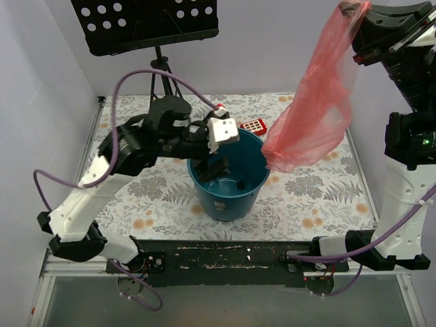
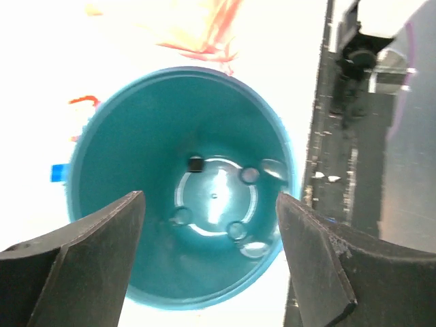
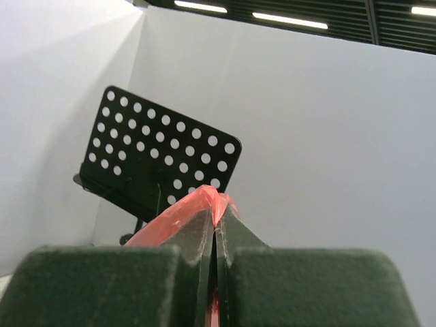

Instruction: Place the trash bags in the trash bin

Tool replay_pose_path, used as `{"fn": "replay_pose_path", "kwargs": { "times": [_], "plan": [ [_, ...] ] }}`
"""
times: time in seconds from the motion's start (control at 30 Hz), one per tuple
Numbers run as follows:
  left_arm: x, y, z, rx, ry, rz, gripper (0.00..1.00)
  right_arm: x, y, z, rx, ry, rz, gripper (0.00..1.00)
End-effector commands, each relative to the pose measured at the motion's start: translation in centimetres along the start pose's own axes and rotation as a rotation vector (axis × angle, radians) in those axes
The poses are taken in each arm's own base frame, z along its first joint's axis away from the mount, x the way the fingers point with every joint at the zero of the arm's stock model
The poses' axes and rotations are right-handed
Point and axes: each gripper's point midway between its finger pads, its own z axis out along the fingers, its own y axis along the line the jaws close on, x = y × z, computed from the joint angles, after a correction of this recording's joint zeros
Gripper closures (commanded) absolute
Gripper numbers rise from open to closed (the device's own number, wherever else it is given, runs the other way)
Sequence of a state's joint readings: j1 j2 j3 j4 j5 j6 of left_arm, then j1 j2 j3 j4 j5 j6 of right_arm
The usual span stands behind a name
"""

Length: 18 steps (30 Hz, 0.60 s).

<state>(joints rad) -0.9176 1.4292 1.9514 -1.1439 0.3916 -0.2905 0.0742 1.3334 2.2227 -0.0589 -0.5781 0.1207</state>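
The trash bag (image 1: 315, 109), a thin pink-red film, hangs long and limp from my right gripper (image 1: 354, 9), which is raised high at the back right and shut on the bag's top. In the right wrist view the film (image 3: 178, 214) bunches out between the closed pads of that gripper (image 3: 216, 219). The bag's lower end dangles just right of the teal trash bin (image 1: 228, 203), outside its rim. My left gripper (image 1: 212, 167) hovers over the bin's mouth, open, with nothing between its fingers (image 2: 102, 252). Through them I look straight down into the bin (image 2: 129, 136).
A small dark piece (image 2: 195, 163) lies on the bin's floor. A flat red box with white squares (image 1: 253, 125) rests on the floral cloth behind the bin. A black perforated music stand (image 1: 150, 24) rises at the back left. White walls enclose both sides.
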Motion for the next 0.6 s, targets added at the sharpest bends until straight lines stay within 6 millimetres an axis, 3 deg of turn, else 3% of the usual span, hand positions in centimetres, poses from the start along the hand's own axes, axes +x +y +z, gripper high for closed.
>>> {"fn": "replay_pose_path", "kwargs": {
  "times": [0.0, 0.13, 0.27, 0.43, 0.57],
  "plan": [
    [-1.0, 3.0, -6.3, -0.268, -0.033, 0.193, 0.21, -4.5, 1.4, 0.3, -0.053, -0.141, 0.049, 0.99],
    [0.4, 6.0, -9.7, -0.514, -0.005, 0.261, 0.16, -3.8, 1.6, 0.8, -0.074, -0.136, 0.107, 0.99],
    [0.6, 7.4, -11.7, -0.614, -0.005, 0.261, 0.14, -2.2, 2.5, 1.3, -0.106, -0.106, 0.165, 0.99],
    [1.2, 8.8, -12.1, -0.687, 0.006, 0.275, 0.11, 0.0, 6.8, 2.5, -0.216, -0.072, 0.239, 0.99],
    [-0.4, 9.9, -12.7, -0.753, -0.051, 0.272, 0.12, 4.2, 10.3, 3.0, -0.272, 0.036, 0.298, 0.99]
  ]
}}
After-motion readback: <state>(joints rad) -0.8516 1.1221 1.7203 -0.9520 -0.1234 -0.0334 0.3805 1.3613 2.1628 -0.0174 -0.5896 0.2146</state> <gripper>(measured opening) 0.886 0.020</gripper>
